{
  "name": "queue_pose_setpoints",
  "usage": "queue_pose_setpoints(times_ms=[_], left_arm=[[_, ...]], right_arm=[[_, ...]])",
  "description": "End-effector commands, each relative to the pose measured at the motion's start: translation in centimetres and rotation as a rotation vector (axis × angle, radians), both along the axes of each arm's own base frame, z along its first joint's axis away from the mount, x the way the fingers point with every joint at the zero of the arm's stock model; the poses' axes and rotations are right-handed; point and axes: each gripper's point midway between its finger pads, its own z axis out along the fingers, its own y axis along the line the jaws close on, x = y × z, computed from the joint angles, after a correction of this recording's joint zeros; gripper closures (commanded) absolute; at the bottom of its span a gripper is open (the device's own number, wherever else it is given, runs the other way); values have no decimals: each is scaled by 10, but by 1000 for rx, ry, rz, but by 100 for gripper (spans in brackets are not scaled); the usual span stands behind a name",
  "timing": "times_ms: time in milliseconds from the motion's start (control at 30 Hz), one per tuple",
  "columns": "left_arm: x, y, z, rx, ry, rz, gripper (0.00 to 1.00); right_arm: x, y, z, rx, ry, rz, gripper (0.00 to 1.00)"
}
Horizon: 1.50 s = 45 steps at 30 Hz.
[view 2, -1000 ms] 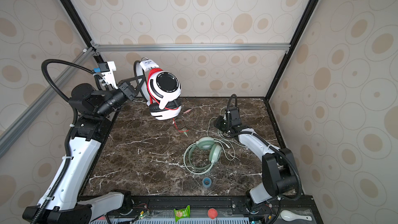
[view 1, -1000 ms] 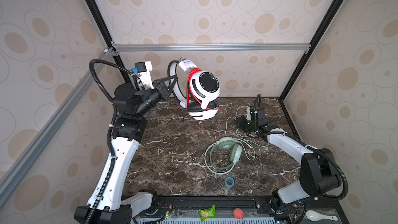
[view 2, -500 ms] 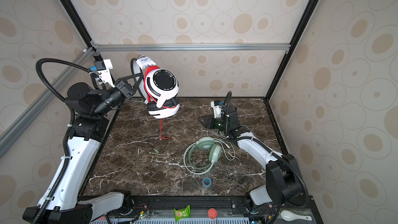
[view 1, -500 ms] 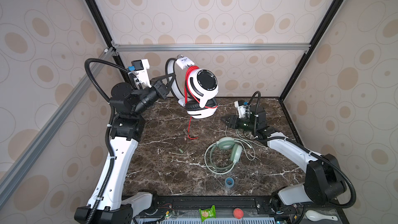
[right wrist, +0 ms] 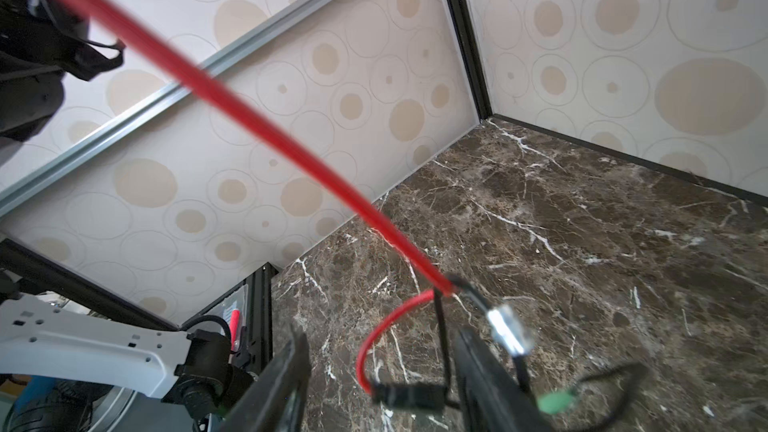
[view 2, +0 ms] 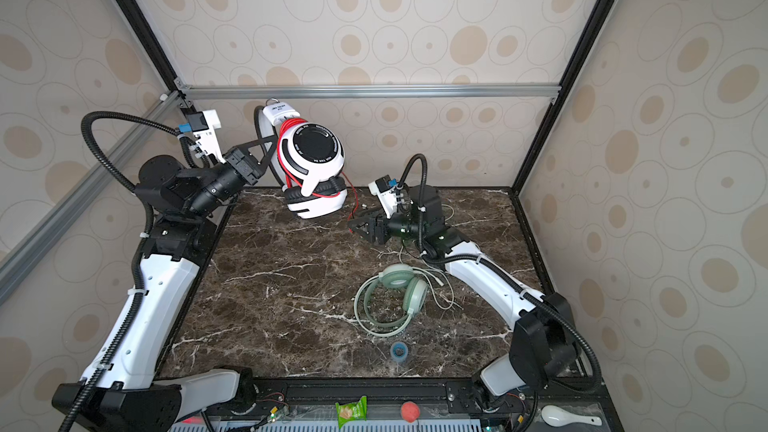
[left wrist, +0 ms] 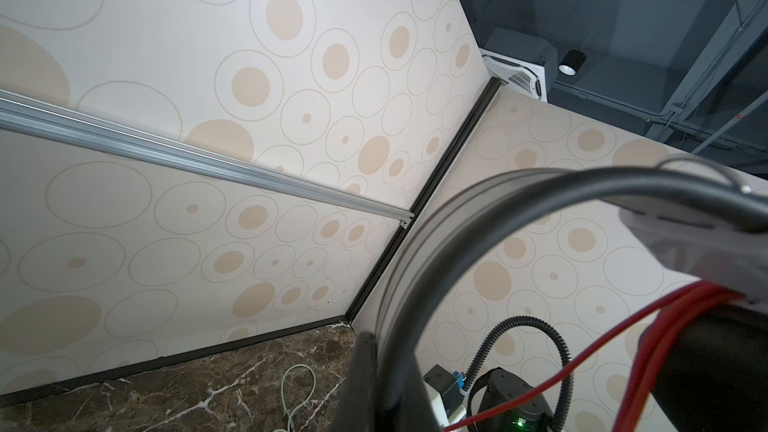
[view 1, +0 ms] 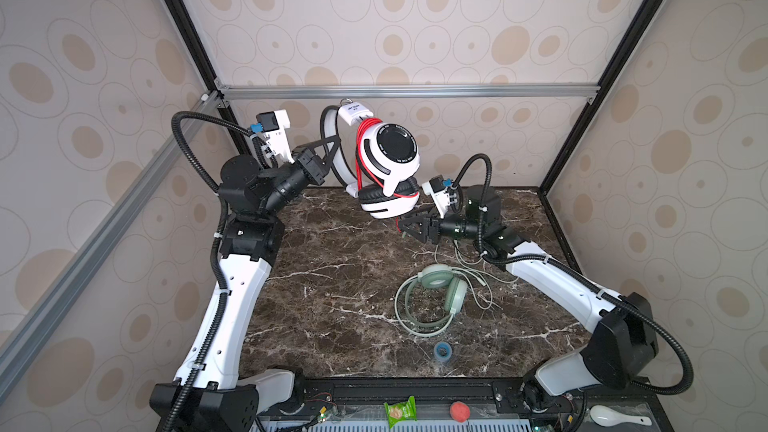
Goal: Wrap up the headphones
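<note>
- Reaching up from the near left corner, the left arm [view 1: 237,297] was bent at the elbow. Its wrist pointed to the right, high above the far left part of the table [view 1: 332,284].
- The left gripper [view 1: 333,150] was closed on the white headband of the white-and-black headphones [view 1: 388,160]. It held them in the air at the far side of the scene, with one cup facing up and the other cup below it.
- The red cable [view 1: 365,151] was wound in several turns around the headband beside the upper cup. Its loose end hung down to the right gripper.
- The right arm [view 1: 552,280] stretched low from the near right corner toward the far middle. Its wrist pointed left, just below the lifted headphones.
- The right gripper [right wrist: 379,332] had its jaws apart. In the right wrist view the end of the red cable, with a small loop and a black tie, hung between them, and neither jaw was seen to press it.
- The mint green headphones [view 1: 436,297] lay flat on the table, right of the middle, with the pale cable [view 1: 484,288] loose around them.
- Counted, there were two arms, two grippers, two pairs of headphones and two cables.
- One blue roll of tape [view 1: 442,351] stood on the table near its near edge. Beyond that edge lay one green packet [view 1: 400,410], one red ball [view 1: 459,410] and one white spoon [view 1: 615,416].
</note>
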Motion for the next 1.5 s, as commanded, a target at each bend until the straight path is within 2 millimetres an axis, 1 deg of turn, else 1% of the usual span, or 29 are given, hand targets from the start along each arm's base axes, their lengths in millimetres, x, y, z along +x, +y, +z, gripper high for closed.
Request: queue_pose_setpoints(times_ms=[0, 100, 167, 233, 367, 433, 600, 700, 900, 1000, 1133, 1233, 1333, 1467], left_arm=[[-19, 5, 43, -68, -115, -14, 100], [-18, 4, 43, -70, -110, -21, 100], [-20, 4, 44, -68, -114, -19, 100], [-20, 5, 44, -67, -112, -13, 100], [-22, 6, 44, -69, -112, -5, 100], [-23, 7, 44, -67, -112, 1, 100], [-24, 9, 44, -73, -111, 11, 100], [-24, 8, 46, -83, -116, 2, 100], [-24, 7, 48, -85, -118, -6, 100], [-23, 7, 48, -86, -114, -11, 100], [-23, 6, 47, -80, -113, -11, 100], [-23, 6, 46, -82, -113, -11, 100], [-24, 6, 45, -88, -108, -14, 100], [-26, 7, 46, -88, -111, -14, 100]], right_arm=[[8, 2, -25, -135, -34, -12, 43], [14, 7, -26, -138, -52, -17, 43], [17, 13, -19, -106, -57, -6, 43], [16, 22, -14, -76, -54, 17, 43], [1, 40, -12, -53, -45, 81, 45], [-6, 43, -11, -27, -32, 107, 45], [-25, 40, -11, -5, -6, 158, 44], [-33, 35, -15, -24, -2, 174, 44], [-50, 27, -12, -41, -2, 201, 46], [-56, 23, -14, -52, -1, 212, 46], [-62, 24, -14, -45, 13, 237, 46], [-63, 28, -19, -61, 14, 243, 46], [-57, 33, -30, -109, 17, 230, 47], [-45, 36, -28, -113, -5, 177, 47]])
